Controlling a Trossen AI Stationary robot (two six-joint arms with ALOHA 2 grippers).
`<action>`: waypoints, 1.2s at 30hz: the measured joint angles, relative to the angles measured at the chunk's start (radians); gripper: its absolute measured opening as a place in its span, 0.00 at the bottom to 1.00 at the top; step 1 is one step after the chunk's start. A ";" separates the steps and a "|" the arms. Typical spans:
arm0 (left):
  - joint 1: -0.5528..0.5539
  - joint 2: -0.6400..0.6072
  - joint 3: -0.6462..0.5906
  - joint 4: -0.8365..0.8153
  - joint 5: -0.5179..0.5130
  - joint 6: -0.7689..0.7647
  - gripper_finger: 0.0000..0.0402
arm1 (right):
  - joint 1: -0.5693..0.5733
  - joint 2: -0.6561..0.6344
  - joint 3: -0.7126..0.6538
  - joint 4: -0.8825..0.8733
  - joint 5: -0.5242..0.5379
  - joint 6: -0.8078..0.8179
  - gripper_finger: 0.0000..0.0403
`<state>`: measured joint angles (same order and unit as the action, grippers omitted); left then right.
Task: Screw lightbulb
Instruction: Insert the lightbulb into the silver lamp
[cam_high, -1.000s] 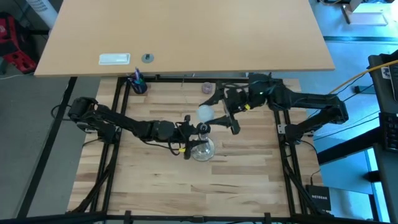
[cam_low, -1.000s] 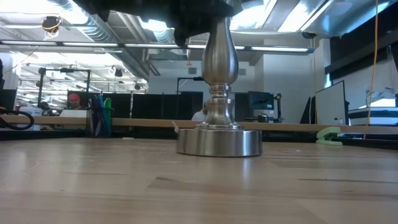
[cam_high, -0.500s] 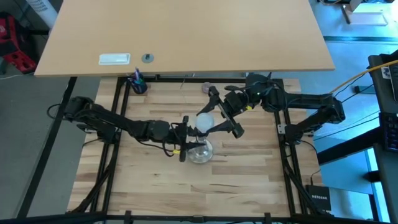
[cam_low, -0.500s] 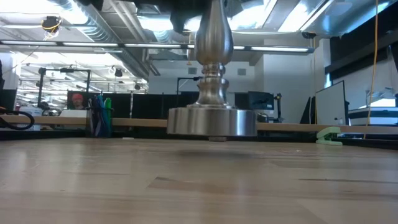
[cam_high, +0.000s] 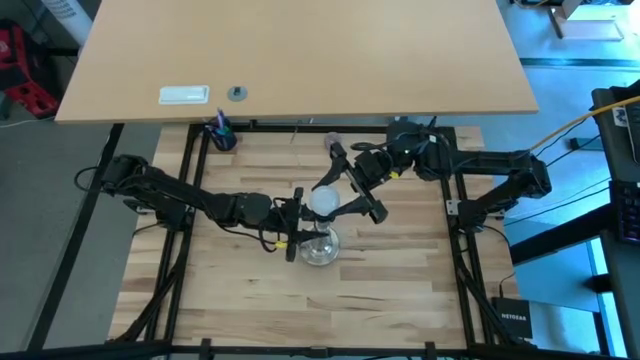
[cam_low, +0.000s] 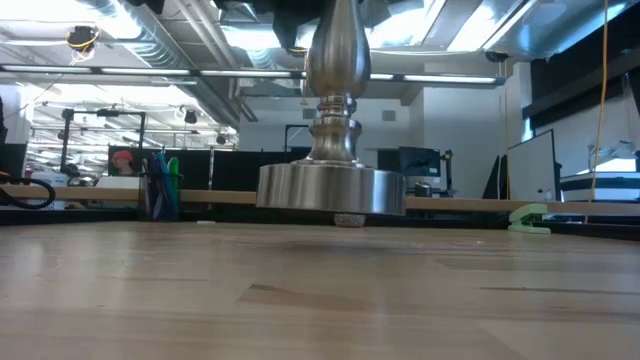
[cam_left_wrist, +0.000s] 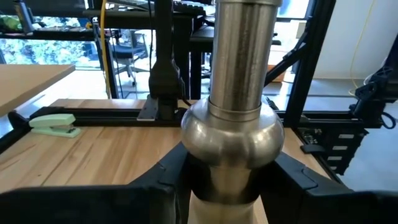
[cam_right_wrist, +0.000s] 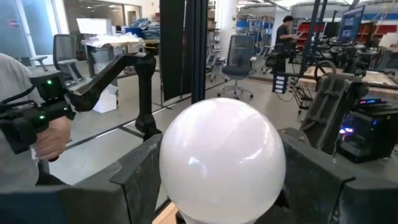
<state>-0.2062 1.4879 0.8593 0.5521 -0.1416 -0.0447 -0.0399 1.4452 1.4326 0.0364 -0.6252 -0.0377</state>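
The silvery stand (cam_low: 331, 188) is upright and off the table, with a gap under its round base. In the high view its base (cam_high: 320, 246) is mid-table. My left gripper (cam_high: 295, 226) is shut on its stem. My right gripper (cam_high: 345, 197) is shut on the white lightbulb (cam_high: 323, 200), which hangs over the top of the stand and hides the socket. I cannot tell whether the bulb touches the socket. The bulb's globe fills the right wrist view (cam_right_wrist: 221, 159). My left gripper pinches the stand's stem (cam_left_wrist: 229, 163) between its two fingers (cam_left_wrist: 166, 182), just under the round bulge. The fingers come level from the table's left and lie across the stem. The stand is upright, its base (cam_low: 331, 190) clear of the table. My right gripper pinches the bulb's round globe (cam_right_wrist: 186, 168) between its two fingers (cam_right_wrist: 135, 169), one on each side. The fingers come from the table's far right, about level. The bulb is clear of the table; its screw base is hidden behind the globe.
A small greyish round knob (cam_high: 333, 141) lies near the far edge. A dark cup of pens (cam_high: 222, 136) stands at the far left. A green stapler (cam_left_wrist: 52, 122) lies at the table's side. A large tan tabletop (cam_high: 300, 50) lies beyond the far edge.
My left gripper has lifted the stand clear of the table, still upright, and carried it slightly toward the table's left. My right gripper has brought the lightbulb toward the near edge, from beside the stand's top to over it.
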 joint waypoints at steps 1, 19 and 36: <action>-0.002 0.000 0.000 0.002 0.000 0.001 0.31 | 0.000 0.000 0.000 -0.001 0.003 -0.001 0.68; -0.023 0.000 0.000 -0.027 -0.305 -0.002 0.31 | 0.135 -0.002 0.001 -0.108 0.664 -0.105 0.68; -0.044 0.005 -0.001 -0.062 -0.396 -0.040 0.31 | 0.275 0.049 -0.003 -0.072 1.116 -0.045 0.68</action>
<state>-0.2501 1.4931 0.8585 0.4899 -0.5378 -0.0850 0.2347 1.4943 1.4296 -0.0353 0.4909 -0.0829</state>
